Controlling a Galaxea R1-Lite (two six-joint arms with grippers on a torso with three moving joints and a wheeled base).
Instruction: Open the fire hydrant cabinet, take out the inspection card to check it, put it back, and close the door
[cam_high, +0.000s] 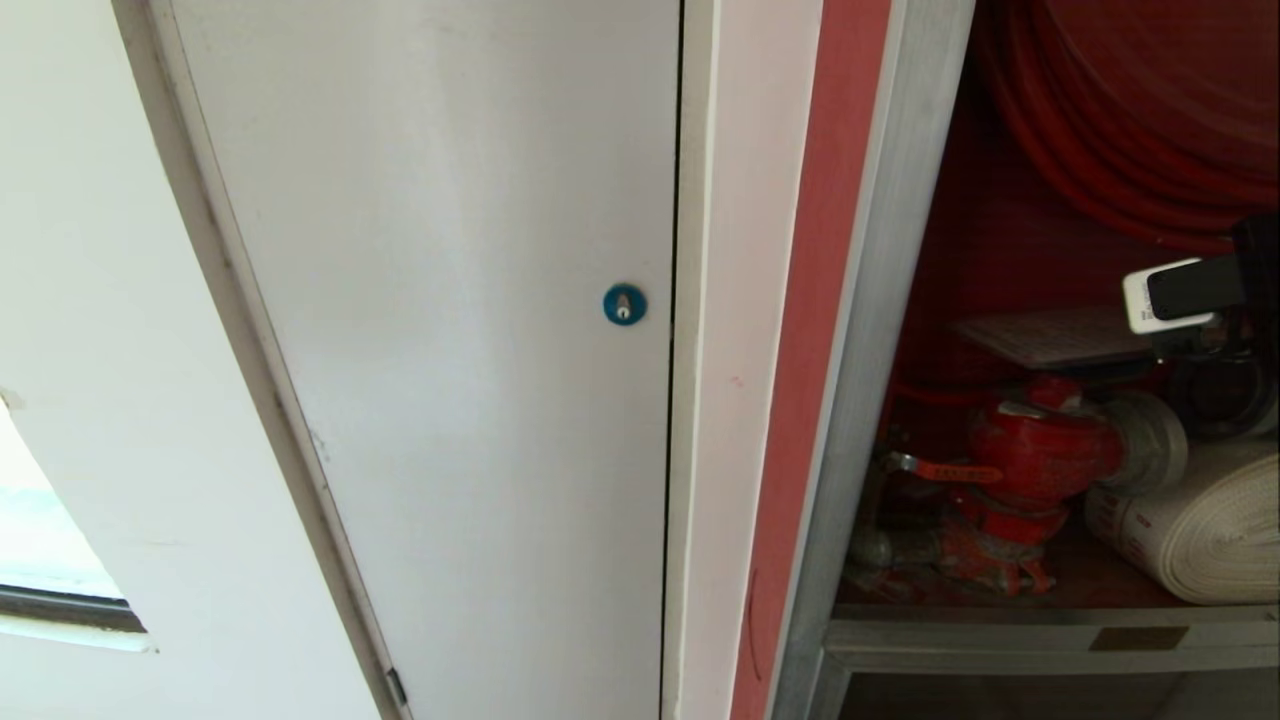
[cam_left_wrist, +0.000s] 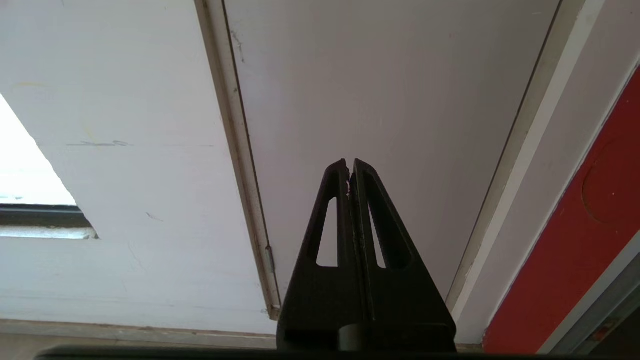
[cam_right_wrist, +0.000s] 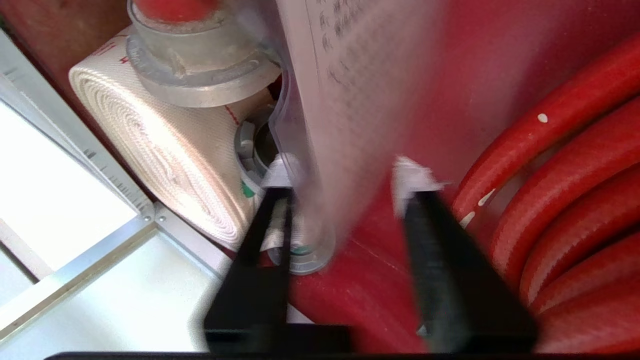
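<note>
The fire hydrant cabinet (cam_high: 880, 300) stands open, and its door is out of view. Inside are a coiled red hose (cam_high: 1120, 120), a red valve (cam_high: 1040, 450) and a rolled white hose (cam_high: 1200, 530). The inspection card (cam_high: 1050, 337) lies flat above the valve in its clear sleeve. My right gripper (cam_high: 1170, 295) reaches in from the right at the card's edge. In the right wrist view this gripper (cam_right_wrist: 347, 175) is open, and the card (cam_right_wrist: 360, 90) hangs blurred between the spread fingers, nearer one white-tipped finger (cam_right_wrist: 280, 172). My left gripper (cam_left_wrist: 350, 165) is shut and empty, away from the cabinet.
A plain white door (cam_high: 430, 350) with a round blue lock (cam_high: 624, 304) fills the left of the head view. A red strip (cam_high: 810, 350) and silver frame border the cabinet opening. A silver sill (cam_high: 1050, 635) runs under the hoses.
</note>
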